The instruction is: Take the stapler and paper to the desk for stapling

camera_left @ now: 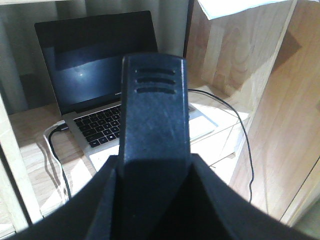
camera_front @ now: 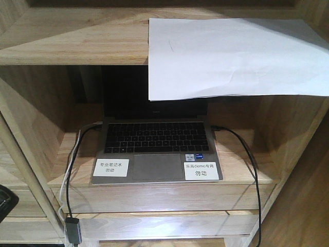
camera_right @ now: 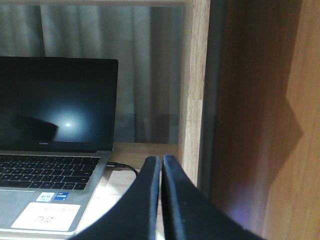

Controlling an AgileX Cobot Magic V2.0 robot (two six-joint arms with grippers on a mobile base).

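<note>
The plain white paper [camera_front: 231, 56] overhangs the shelf [camera_front: 72, 46] edge. The right gripper [camera_right: 161, 200] is pressed closed, empty. The left gripper [camera_left: 155, 125] spread cannot be told.

open laptop [camera_front: 157, 141] with two stickers [camera_front: 201, 170] sits in the shelf unit [camera_front: 67, 46], cables [camera_front: 249, 164] attached.

The right gripper [camera_right: 161, 161] comes up from 6 o'clock in its wrist view, its two black fingers pressed together with only a thin slit between them. The left gripper [camera_left: 155, 95] shows as one broad black finger pointing toward 12 o'clock. Its jaw state cannot be made out.
</note>
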